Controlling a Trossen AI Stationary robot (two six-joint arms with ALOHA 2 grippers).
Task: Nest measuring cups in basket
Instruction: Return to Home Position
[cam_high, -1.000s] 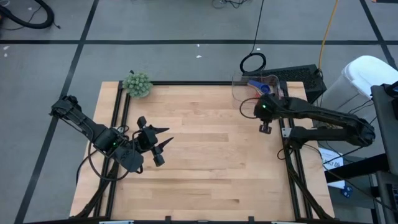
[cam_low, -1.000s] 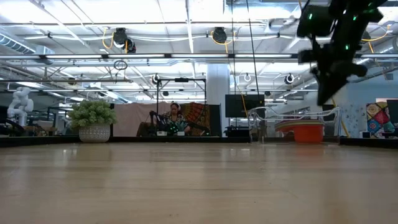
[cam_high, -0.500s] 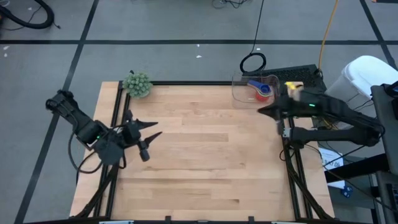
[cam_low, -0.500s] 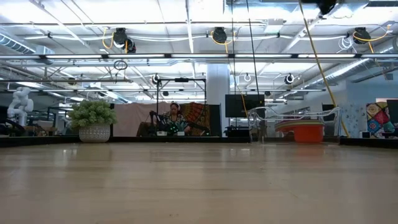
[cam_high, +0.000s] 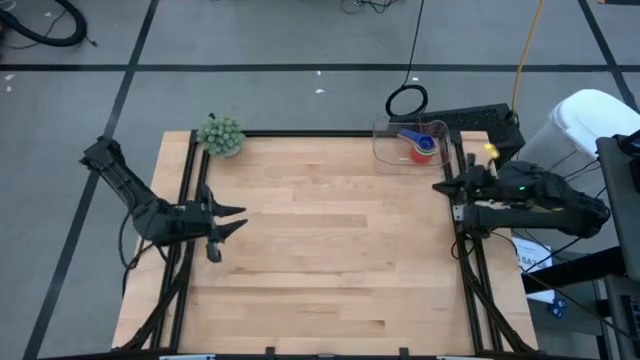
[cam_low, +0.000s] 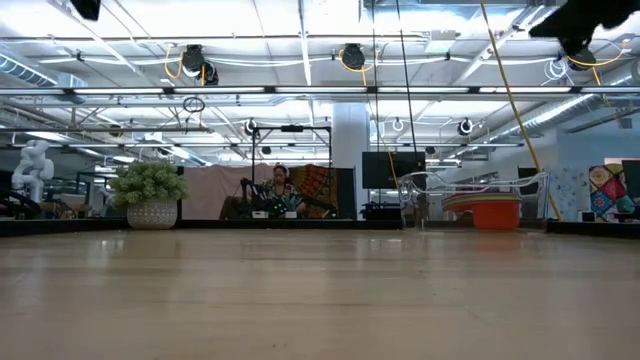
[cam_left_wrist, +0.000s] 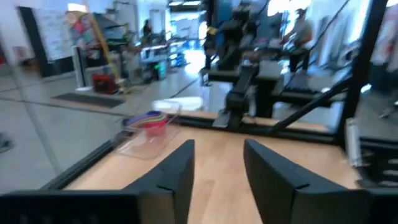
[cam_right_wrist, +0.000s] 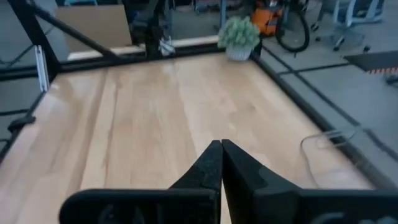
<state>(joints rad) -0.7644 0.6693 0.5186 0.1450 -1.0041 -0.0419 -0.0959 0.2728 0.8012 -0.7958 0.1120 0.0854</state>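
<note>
Both arms have pulled back toward their own sides since a second ago: the right end effector (cam_high: 440, 186), which had hung over the wood just in front of the basket (cam_high: 385, 152), now sits at the right edge of the tabletop (cam_high: 330, 250). The left end effector (cam_high: 232, 217) has drawn in from farther over the boards to the left edge. In the low view the dark arm that stood before the basket a second ago is gone from there, and only a dark piece shows at the upper right corner. The right end effector is closed; its wrist view shows the two dark fingers (cam_right_wrist: 211, 163) pressed together with nothing between them, pointing across the bare wood toward the green potted plant. The left end effector is open and empty, and its wrist view shows its fingers (cam_left_wrist: 180, 168) spread apart with plain wood between them. The basket stands at the far right corner of the tabletop, well apart from both end effectors, and the measuring cups (cam_high: 420, 143) lie inside it as one nested stack with a blue handle sticking out, red and yellow showing beneath. From the left wrist the same stack (cam_left_wrist: 148, 119) shows as coloured rims inside the clear walls (cam_left_wrist: 146, 142). The green potted plant rests at the far left corner.
</note>
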